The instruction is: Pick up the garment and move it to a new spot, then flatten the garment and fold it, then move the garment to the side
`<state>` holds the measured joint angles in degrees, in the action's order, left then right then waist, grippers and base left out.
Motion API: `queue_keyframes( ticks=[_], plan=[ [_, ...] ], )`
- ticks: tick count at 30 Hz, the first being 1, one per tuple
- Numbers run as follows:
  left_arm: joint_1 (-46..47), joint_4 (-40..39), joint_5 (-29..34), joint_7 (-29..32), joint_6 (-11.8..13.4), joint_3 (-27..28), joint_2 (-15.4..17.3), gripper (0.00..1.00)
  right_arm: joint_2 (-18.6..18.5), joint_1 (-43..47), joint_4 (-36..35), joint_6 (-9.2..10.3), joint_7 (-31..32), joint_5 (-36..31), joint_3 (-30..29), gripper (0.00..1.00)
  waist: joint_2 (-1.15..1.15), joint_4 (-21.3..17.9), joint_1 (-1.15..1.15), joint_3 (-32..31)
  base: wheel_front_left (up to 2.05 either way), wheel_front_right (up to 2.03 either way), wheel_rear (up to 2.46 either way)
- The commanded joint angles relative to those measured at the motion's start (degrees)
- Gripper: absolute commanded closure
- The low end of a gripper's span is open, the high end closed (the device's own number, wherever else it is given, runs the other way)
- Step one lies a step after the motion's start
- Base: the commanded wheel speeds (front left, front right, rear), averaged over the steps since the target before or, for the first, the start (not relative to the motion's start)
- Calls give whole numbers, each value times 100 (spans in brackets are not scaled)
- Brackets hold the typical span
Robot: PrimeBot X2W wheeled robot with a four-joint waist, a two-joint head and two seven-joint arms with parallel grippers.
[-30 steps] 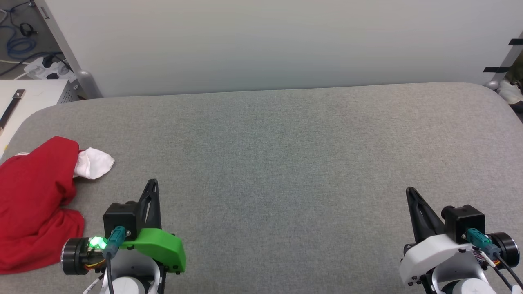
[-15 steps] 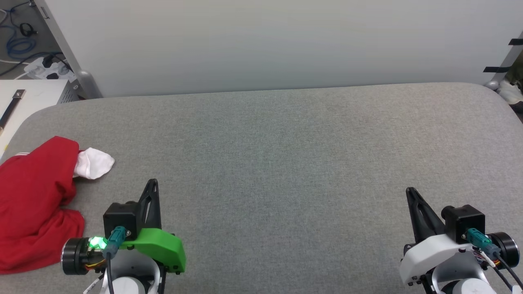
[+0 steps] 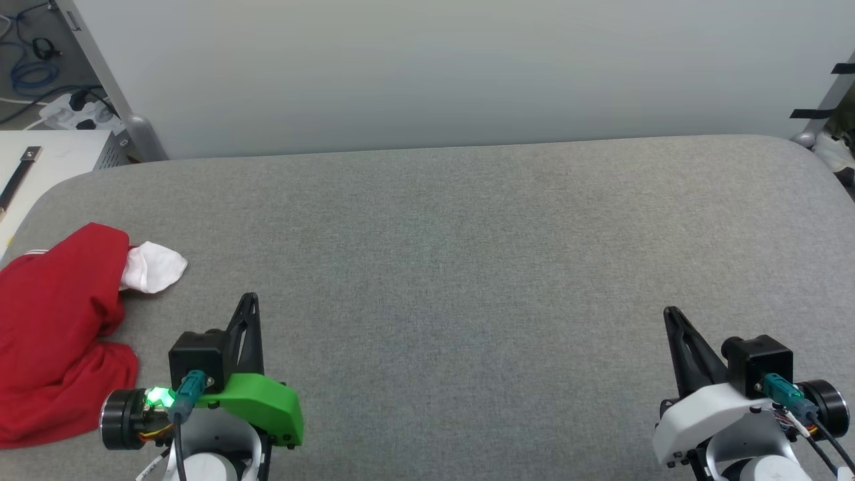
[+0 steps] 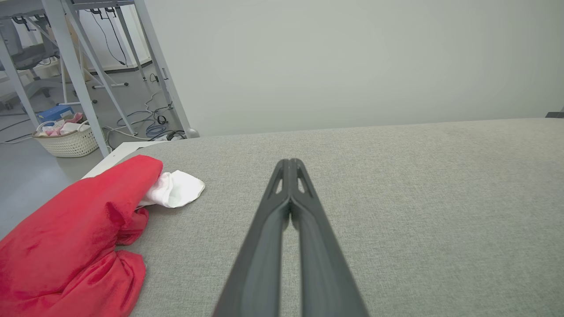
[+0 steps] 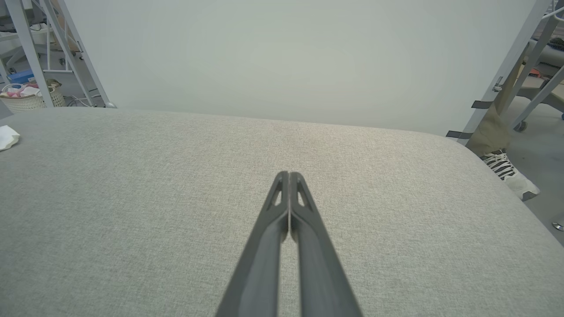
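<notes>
The garment (image 3: 53, 334) lies crumpled at the far left of the grey table (image 3: 467, 267), a red heap with one white sleeve sticking out to the right near the back. The left wrist view has the garment (image 4: 70, 237) at its lower left. My left gripper (image 3: 248, 300) hovers well above the table at the front left, just right of the heap and apart from it, jaws shut and empty; its tips (image 4: 289, 162) point at bare cloth. My right gripper (image 3: 670, 312) sits at the front right, shut on nothing, far from the garment. A bit of the white sleeve (image 5: 6, 136) shows at the right wrist view's left edge.
A pale panel (image 3: 434, 67) stands along the table's back edge. A white side table (image 3: 47, 160) with a power strip behind it is at the back left. A laundry basket (image 4: 66, 138) sits on the floor at the left, and a person's striped shoe (image 5: 506, 169) is beyond the right edge.
</notes>
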<state>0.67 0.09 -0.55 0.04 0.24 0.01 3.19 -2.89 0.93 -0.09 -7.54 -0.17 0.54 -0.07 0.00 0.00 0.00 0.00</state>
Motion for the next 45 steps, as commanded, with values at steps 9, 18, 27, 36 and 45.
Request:
queue_keyframes(
  ticks=[9,18,27,36,45],
  plan=[
    [8,21,-40,-55,-17,-18,0,0,0,-5,29,0,-50,60,17,0,0,-2,0,-2,0,0,0],
    [9,63,-113,-173,-59,-39,-3,0,0,-24,110,1,-169,299,36,0,0,-12,0,-27,0,0,0],
    [0,136,-174,-281,-103,-40,-5,0,0,-39,142,1,-254,521,40,0,0,-21,0,-63,0,0,0],
    [-11,231,-228,-386,-150,-44,-7,0,0,-33,91,1,-221,671,19,0,0,-43,0,-94,0,0,0],
    [0,355,-296,-493,-199,-51,-10,0,1,-21,15,2,-208,839,9,0,0,-66,0,-112,0,0,0]
  ],
)
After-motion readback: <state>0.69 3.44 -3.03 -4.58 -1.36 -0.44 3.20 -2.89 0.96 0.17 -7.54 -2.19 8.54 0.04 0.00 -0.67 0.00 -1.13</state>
